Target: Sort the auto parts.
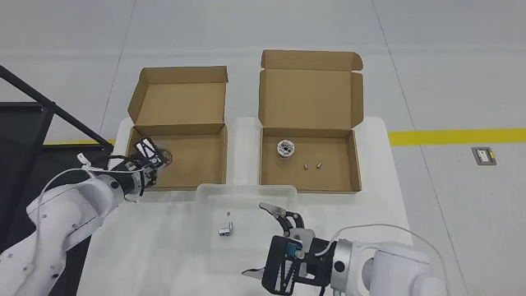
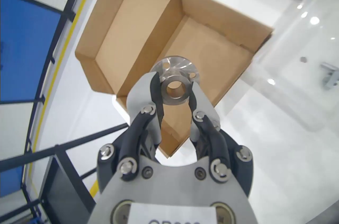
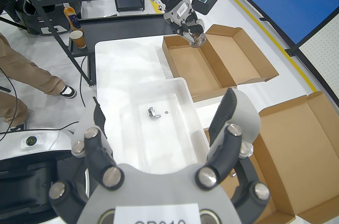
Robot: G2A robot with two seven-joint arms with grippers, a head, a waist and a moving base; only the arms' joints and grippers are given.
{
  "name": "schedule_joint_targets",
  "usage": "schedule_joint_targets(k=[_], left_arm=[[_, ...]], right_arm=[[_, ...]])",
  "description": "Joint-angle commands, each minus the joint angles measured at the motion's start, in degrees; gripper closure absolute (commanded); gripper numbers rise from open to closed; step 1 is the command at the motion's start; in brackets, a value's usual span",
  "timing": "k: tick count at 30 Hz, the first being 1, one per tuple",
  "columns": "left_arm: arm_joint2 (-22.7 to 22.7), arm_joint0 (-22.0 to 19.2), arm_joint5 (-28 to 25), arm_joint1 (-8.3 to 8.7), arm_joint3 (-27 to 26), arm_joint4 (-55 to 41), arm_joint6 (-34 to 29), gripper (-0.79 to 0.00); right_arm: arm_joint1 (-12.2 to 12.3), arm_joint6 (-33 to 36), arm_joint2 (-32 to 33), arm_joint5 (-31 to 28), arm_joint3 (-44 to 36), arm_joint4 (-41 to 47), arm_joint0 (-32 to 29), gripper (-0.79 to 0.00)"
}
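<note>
My left gripper [image 2: 174, 86] is shut on a round metal flange [image 2: 175, 71] by its hub, held over the near left corner of the left cardboard box [image 1: 197, 160]; the same gripper [image 1: 156, 158] shows in the top view, and in the right wrist view the flange [image 3: 198, 39] hangs above the box edge. My right gripper [image 1: 267, 240] stands open over the clear plastic tray [image 1: 246, 191], fingers [image 3: 229, 108] spread wide and nothing between them. In the tray lie a small metal bracket [image 1: 225, 230] and a tiny dark part [image 1: 228, 212]. The right box [image 1: 311, 160] holds a round part [image 1: 284, 148] and two small bolts [image 1: 311, 164].
Both boxes have lids folded back away from me. A black shelf frame [image 3: 79, 23] with a paper cup [image 3: 78, 39] and a bottle [image 3: 71, 15] stands beside the table's left end. A person's legs [image 3: 23, 76] are near that side. White tabletop [image 1: 382, 189] lies right of the boxes.
</note>
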Motion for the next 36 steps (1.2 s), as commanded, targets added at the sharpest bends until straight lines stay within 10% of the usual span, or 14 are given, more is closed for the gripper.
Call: schedule_joint_targets(k=[1,21,36], left_arm=[[1.85,-2.96,0.33,-0.72,4.61,-1.91,-1.04,0.000],[26.09,-34.35,-14.13,-12.48,47.21,-1.37,-0.64,0.000],[33.97,-42.44,-15.73,-20.93,61.89,-0.79,-3.01,0.000]], right_arm=[[0.00,0.00,0.00,-0.01,0.00,0.00,0.00,-0.785],[0.00,0.00,0.00,-0.01,0.00,0.00,0.00,-0.785],[0.00,0.00,0.00,-0.01,0.00,0.00,0.00,-0.785]])
